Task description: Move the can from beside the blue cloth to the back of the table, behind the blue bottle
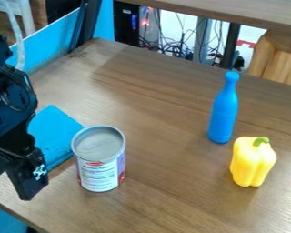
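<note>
Beside the black end effector, its opening unclear, a grey-topped cylindrical metal can looks stiff, best gripped mid-side.

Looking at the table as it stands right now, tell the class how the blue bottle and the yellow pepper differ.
The blue bottle is tall and slim with a narrow neck; the yellow pepper is squat and lobed. The bottle is blue all over, while the pepper is yellow with a green stem. Both stand upright on the wooden table.
</note>
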`<control>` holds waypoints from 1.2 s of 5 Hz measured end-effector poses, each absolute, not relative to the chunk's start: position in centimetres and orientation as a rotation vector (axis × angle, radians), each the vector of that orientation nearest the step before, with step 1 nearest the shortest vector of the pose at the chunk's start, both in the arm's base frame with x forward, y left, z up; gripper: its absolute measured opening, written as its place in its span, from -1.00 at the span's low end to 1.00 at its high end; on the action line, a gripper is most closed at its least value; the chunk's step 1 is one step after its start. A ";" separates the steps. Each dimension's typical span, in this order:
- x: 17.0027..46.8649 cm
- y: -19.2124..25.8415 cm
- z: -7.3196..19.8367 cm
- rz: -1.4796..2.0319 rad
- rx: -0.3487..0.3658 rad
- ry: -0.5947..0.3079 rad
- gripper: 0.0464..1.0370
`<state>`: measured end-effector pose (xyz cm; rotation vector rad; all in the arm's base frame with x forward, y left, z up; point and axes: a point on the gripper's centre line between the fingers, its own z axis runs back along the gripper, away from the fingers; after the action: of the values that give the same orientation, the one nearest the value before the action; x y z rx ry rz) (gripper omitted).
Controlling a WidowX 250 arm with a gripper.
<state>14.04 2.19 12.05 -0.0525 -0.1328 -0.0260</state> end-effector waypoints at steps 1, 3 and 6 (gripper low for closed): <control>13.8 2.2 11.8 -0.026 -0.055 -0.124 0.93; 14.9 3.2 10.7 -0.089 -0.052 -0.196 0.93; 18.6 2.1 9.0 -0.114 -0.015 -0.287 0.93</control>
<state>18.58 2.09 9.03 -0.0148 -0.2872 -0.1142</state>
